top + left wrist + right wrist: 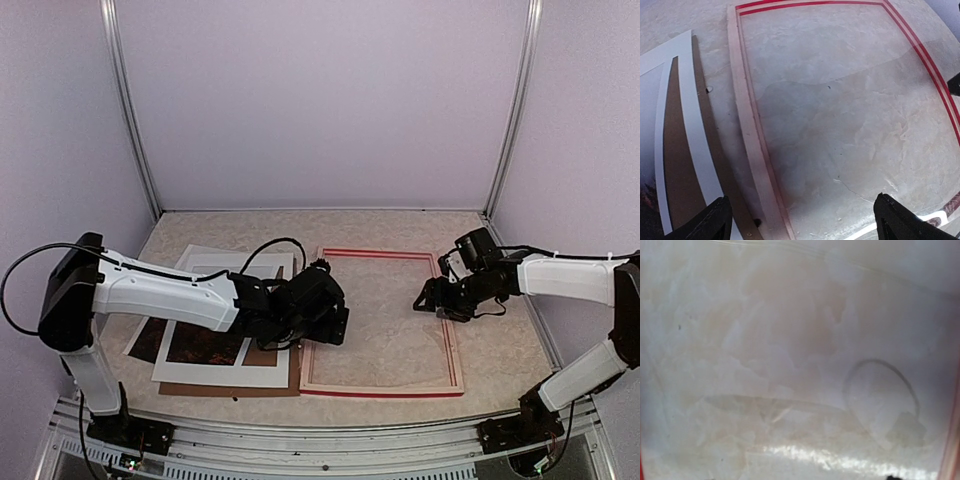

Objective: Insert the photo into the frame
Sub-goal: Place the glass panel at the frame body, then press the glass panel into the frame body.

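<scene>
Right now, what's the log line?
frame: flat, no photo | photo: under white mat | left end effector: open | right end effector: over frame

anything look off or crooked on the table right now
The stack left of the frame is untidy: the white mat board sits skewed on the brown backing board, and the photo pokes out at an angle from under the mat's left edge. Nothing looks spilled or broken.

The frame (380,388) (pale side up) lies flat, left gripper (338,325) at its left rail.
</scene>
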`<action>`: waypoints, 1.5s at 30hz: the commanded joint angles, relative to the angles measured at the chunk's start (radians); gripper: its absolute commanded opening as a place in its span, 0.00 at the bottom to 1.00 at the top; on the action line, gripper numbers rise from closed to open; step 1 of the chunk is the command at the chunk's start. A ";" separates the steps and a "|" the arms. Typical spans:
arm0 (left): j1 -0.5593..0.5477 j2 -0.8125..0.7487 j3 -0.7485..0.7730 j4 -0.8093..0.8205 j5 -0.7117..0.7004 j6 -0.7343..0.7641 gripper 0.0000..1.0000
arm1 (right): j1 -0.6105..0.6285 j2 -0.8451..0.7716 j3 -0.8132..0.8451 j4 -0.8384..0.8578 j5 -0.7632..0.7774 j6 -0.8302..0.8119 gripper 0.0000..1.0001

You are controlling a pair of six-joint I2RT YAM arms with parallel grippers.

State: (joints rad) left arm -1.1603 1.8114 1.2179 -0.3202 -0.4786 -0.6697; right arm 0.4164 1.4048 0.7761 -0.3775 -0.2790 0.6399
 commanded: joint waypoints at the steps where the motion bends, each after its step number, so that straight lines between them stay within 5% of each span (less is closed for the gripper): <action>1: -0.025 0.042 0.042 0.085 0.094 0.037 0.97 | 0.014 0.017 0.026 -0.027 0.032 -0.023 0.74; 19: -0.039 0.213 0.142 0.208 0.327 0.132 0.93 | 0.014 0.033 0.032 -0.048 0.050 -0.044 0.79; 45: -0.029 0.284 0.081 0.214 0.263 0.070 0.93 | 0.013 0.067 0.051 -0.095 0.104 -0.072 0.80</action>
State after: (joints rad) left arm -1.1927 2.0941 1.3300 -0.1123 -0.1978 -0.5800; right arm 0.4164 1.4639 0.7914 -0.4328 -0.2127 0.5873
